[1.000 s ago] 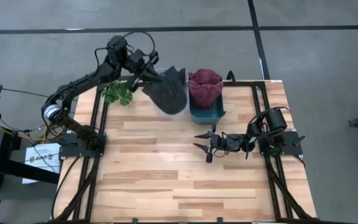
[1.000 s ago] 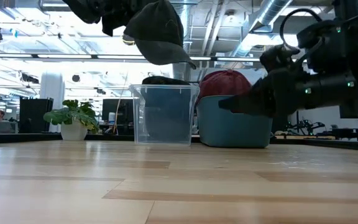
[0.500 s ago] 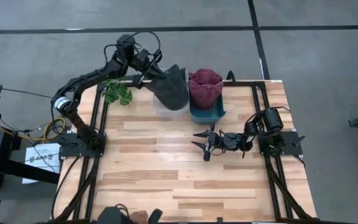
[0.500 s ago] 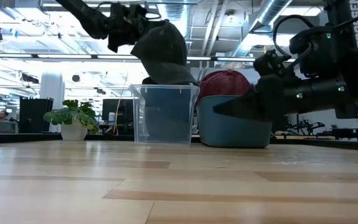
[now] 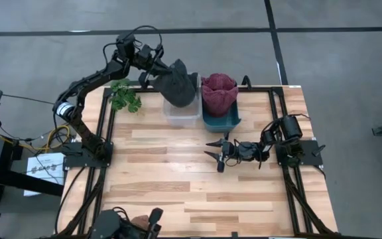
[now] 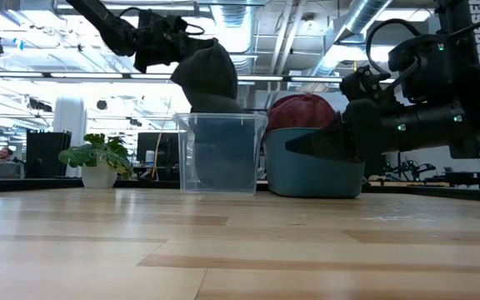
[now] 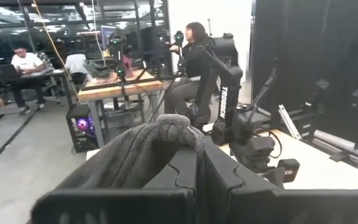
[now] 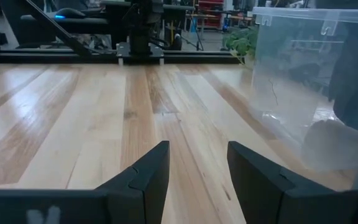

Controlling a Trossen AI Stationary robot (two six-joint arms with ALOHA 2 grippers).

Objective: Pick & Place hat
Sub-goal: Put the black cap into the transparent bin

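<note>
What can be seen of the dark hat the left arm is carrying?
The dark hat is a dark grey, soft fabric piece, bunched and drooping. The left gripper is shut on its upper part, its fingers pinching a fold of the cloth. The hat hangs at the table's far edge, over the clear bin, its lower end at about the bin's rim. Whether it touches the bin cannot be told. The hat's brim shows at its lower side, but no markings show.

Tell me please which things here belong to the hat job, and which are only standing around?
Part of the job:
- dark grey hat, held by the shut left gripper above the clear bin
- clear bin, where the hat seems to be going

Standing by:
- maroon hat in the teal bin
- potted plant
- right gripper, open, resting mid-table
</note>
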